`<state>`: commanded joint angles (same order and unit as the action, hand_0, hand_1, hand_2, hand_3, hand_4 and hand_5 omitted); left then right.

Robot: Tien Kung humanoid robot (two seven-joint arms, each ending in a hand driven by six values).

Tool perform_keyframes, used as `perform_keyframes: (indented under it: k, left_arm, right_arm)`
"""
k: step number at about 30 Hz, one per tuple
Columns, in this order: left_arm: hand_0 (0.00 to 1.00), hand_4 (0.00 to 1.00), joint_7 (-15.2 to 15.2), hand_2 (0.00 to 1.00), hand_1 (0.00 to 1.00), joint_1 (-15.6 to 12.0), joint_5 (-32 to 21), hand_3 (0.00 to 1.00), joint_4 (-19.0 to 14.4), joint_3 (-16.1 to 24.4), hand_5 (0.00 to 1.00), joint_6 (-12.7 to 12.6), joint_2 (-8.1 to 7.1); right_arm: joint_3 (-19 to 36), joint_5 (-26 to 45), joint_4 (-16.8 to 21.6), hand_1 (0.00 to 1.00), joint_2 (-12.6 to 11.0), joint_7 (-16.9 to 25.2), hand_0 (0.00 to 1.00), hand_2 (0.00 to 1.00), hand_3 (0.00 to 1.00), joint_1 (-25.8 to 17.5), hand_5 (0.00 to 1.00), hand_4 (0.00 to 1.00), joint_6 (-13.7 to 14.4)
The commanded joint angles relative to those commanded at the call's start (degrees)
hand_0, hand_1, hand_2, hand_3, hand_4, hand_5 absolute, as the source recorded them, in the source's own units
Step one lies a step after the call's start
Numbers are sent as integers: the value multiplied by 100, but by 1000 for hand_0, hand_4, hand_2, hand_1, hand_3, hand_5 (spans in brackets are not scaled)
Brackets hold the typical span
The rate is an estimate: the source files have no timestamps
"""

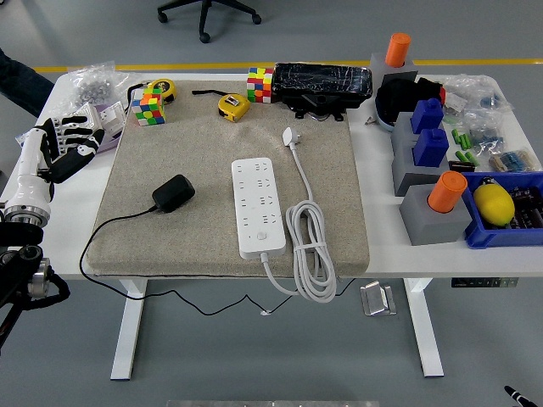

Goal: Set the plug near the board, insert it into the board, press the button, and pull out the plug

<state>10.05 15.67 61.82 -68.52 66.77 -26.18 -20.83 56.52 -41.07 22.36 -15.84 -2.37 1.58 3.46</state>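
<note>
Your left hand [66, 146] hovers at the tabletop's [382, 229] far left, fingers [76, 127] spread, empty. The black plug adapter [173, 192] lies on the beige mat [221, 144], left of the white power strip [259, 208].

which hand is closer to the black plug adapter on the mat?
Left. The left hand hovers open at the table's left edge, left of the black plug adapter; the right hand is out of view.

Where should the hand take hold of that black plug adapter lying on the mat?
Grip the black plug adapter across its blocky body, coming down from above on the left hand's side. It lies flat on the mat, and its cable trails off the lower left, so pinch clear of that end.
</note>
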Motion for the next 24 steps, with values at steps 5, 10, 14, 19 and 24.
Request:
perform_keyframes:
  k: [5, 10, 14, 19, 24]
  left_arm:
    - [466, 807, -25, 552, 528, -81, 32, 603, -57, 111, 272, 16, 21]
    - [466, 806, -53, 553, 528, -140, 58, 603, -110, 165, 272, 24, 9]
    - [466, 806, -84, 553, 528, -180, 75, 603, -154, 208, 272, 39, -17]
    - [466, 805, -114, 554, 527, -243, 106, 603, -229, 234, 277, 56, -48]
    - [465, 804, -141, 554, 527, -282, 125, 603, -278, 256, 276, 73, -59]
  right_arm:
    - [34, -11, 3, 667, 11, -2, 619, 637, 572, -26, 585, 977, 2]
    - [74, -27, 5, 666, 26, -6, 620, 637, 572, -75, 586, 977, 0]
    - [106, -35, 9, 666, 32, -8, 620, 637, 572, -94, 586, 977, 1]
    - [159, -43, 7, 667, 49, -8, 620, 637, 572, -113, 587, 976, 2]
    - [170, -46, 10, 667, 65, -8, 620, 637, 572, -122, 587, 976, -1]
